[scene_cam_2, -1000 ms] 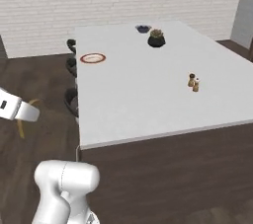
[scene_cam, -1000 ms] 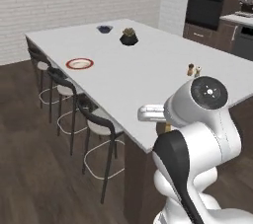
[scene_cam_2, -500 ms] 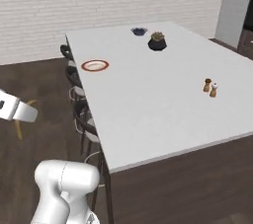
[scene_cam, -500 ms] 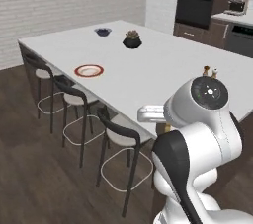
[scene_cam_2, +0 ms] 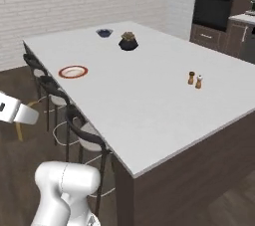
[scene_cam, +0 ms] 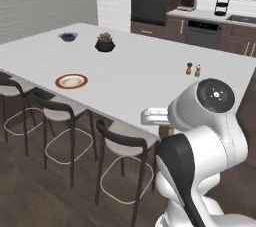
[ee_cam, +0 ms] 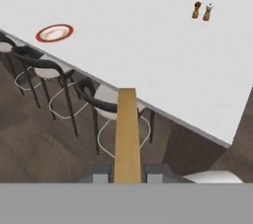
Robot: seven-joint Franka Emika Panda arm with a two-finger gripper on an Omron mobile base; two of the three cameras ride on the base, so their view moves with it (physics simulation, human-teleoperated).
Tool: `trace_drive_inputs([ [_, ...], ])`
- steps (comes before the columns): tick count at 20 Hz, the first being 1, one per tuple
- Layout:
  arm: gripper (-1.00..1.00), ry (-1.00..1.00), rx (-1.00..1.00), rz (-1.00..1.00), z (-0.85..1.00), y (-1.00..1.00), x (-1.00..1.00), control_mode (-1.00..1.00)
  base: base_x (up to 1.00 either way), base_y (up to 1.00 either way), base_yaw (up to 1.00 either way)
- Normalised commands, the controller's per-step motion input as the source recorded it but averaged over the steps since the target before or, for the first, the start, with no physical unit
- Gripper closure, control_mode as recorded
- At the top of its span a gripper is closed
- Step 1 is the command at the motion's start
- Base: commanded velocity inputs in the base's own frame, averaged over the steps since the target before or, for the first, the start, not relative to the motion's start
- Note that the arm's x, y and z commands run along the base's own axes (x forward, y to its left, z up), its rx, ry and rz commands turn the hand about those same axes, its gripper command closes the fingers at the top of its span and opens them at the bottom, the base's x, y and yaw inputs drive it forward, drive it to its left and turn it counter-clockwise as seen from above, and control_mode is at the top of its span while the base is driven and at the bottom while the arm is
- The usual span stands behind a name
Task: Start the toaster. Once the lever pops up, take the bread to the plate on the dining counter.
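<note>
Bread is what we carry here: one flat, square, tan-brown toast slice (ee_cam: 127, 134), seen edge-on in the hand view, standing between the two dark finger tips of the gripper (ee_cam: 127, 172), whose jaws are clamped on its lower edge. It hangs over the floor and the stools, short of the near long edge of the dining counter (ee_cam: 148, 50), a large smooth white island top on a dark wood base. We judge the slice light and stiff but brittle and crumbly, so the hold on its flat faces near one edge suits it, with a gentle squeeze only; tilting it too fast could let it slip, since the crust is dry. One round plate with red rim and white centre (ee_cam: 54, 33) lies near the long edge that carries the stools, toward the far left corner, well apart from the bread. We count one small blue bowl (scene_cam: 68, 36) and one dark pot with a small plant (scene_cam: 104, 44) toward the far end, and two little shakers (scene_cam_2: 195, 79) side by side near the right edge. At least three black wire-frame stools (scene_cam: 122, 143) stand along the near side.
</note>
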Motion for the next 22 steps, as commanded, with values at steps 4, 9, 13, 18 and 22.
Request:
trace_drive_inputs([
  [4, 1.00, 0.00, 0.00, 0.00, 0.00, 0.00, 0.00, 1.00, 0.01, 1.00, -0.35],
  [9, 1.00, 0.00, 0.00, 0.00, 0.00, 0.00, 0.00, 1.00, 0.00, 1.00, -0.29],
  [13, 1.00, 0.00, 0.00, 0.00, 0.00, 0.00, 0.00, 1.00, 0.18, 1.00, -0.29],
  [18, 1.00, 0.00, 0.00, 0.00, 0.00, 0.00, 0.00, 1.00, 0.42, 1.00, -0.35],
  [22, 1.00, 0.00, 0.00, 0.00, 0.00, 0.00, 0.00, 1.00, 0.38, 1.00, -0.38],
])
